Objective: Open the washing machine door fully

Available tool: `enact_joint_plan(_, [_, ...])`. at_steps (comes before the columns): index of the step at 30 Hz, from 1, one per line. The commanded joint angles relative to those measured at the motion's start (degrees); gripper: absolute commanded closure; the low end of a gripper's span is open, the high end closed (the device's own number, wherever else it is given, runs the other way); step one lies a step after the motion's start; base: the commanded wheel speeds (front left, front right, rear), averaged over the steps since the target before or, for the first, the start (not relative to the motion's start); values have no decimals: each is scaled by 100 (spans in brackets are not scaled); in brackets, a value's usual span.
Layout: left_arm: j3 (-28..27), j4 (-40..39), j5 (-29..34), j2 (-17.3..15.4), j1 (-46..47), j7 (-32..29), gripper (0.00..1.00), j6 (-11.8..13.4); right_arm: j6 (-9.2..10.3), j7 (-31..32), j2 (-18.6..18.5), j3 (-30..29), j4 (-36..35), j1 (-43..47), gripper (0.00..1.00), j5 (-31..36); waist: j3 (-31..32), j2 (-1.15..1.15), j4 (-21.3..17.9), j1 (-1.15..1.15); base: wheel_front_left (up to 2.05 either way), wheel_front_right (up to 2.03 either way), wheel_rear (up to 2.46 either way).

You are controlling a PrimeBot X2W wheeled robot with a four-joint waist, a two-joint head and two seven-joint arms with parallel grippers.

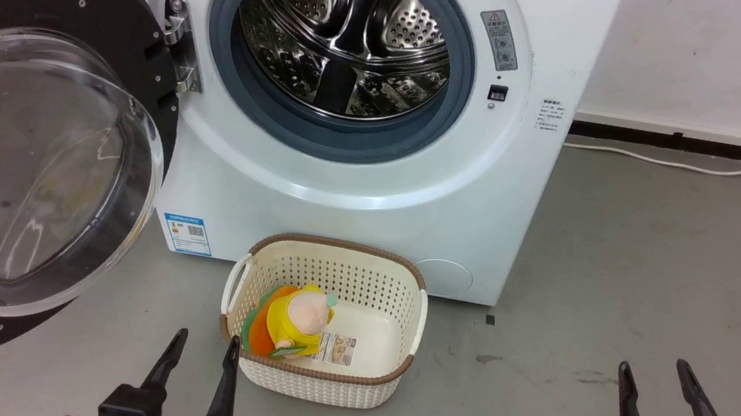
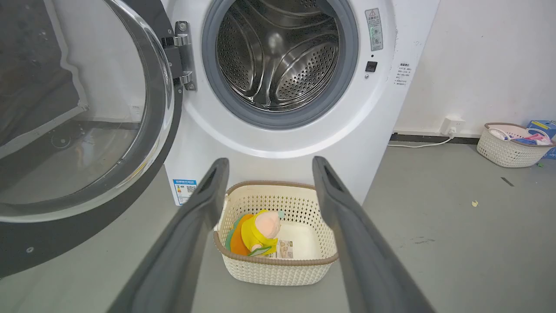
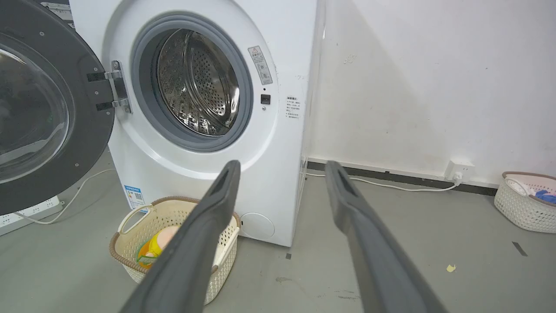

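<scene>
Grey floor [image 1: 615, 264] carries washing machine [image 1: 359, 186], cream basket [image 1: 315, 384] and white cable [image 1: 682, 165].

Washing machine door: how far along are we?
Done: the washing machine door stands swung wide on its hinge, the drum opening fully exposed. In hand: nothing; the left tool and right tool are open, low, apart from the door. Left: at most a small further push, if the hinge allows; I can't tell.
</scene>
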State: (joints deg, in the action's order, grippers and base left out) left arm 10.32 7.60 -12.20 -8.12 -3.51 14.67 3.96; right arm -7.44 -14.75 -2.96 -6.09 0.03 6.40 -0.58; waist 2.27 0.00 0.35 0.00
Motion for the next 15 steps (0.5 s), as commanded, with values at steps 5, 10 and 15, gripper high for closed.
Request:
enact_joint_plan(5, [3,-43,83,66,-29,31,0,22,-5,-25,8,56,66,31,0,-36,43,0,0,0,0,0,0])
enact_joint_plan(10, [-21,-31,126,76,-24,31,0,-20,-5,-25,8,95,109,6,0,-49,53,0,-26,0,0,0,0])
enact_joint_plan(15, [-66,-46,166,104,-8,32,0,-33,-5,-25,8,109,134,-7,0,-54,59,0,-32,0,0,0,0])
